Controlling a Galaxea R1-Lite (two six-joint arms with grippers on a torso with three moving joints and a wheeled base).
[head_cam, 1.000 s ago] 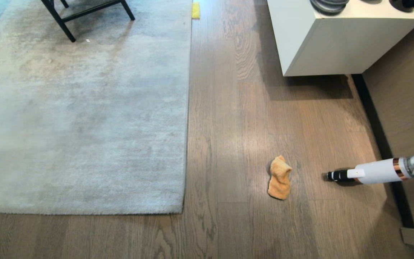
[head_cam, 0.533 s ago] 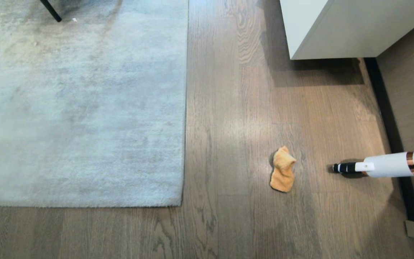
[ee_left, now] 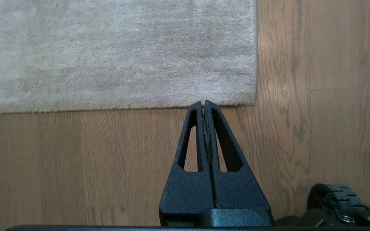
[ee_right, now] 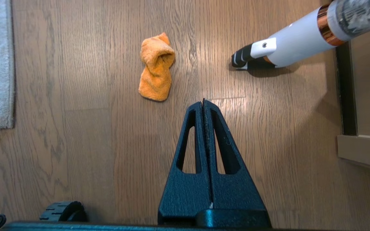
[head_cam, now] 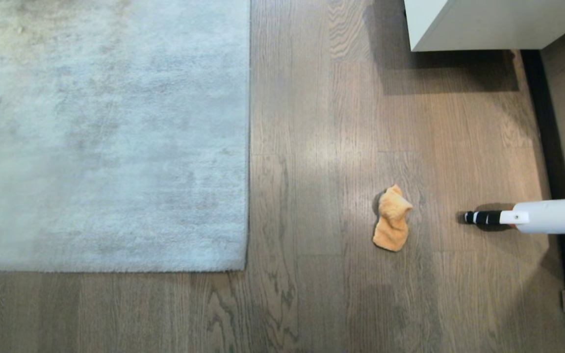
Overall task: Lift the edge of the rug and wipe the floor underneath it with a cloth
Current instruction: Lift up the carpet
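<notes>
Down at the near end, both arms hang over bare boards. The left gripper [ee_left: 203, 103] is clenched tight, fingers pressed flat together with nothing between them, and its tips hover just short of the rug's near border. The right gripper [ee_right: 203, 101] is clenched the same way, empty, poised over the floor [head_cam: 312, 304] with one of the robot's black wheels [ee_right: 63, 210] showing close beneath it. Another wheel [ee_left: 336, 200] sits beside the left arm.

A little further out lies the cloth [head_cam: 391, 219], the orange fluffy rag, crumpled and lying loose on the planks, touched by nothing. From the right wrist it sits just beyond the closed fingertips and off to one side [ee_right: 156, 68]. To the robot's right of it, near but apart, a white wand-like tool with a black tip and a copper band [head_cam: 532, 220] lies with its tip aimed toward the cloth.

To the robot's left, the rug edge [head_cam: 248, 196] runs straight away along the boards, lying flat, its near corner down on the floor with a strip of wood between it and the cloth. The pale grey pile fills the left side of the head view.

Farthest off on the right stands a white cabinet [head_cam: 459, 29], casting a shadow on the planks, with a dark skirting strip [head_cam: 550, 162] running along the wall.
</notes>
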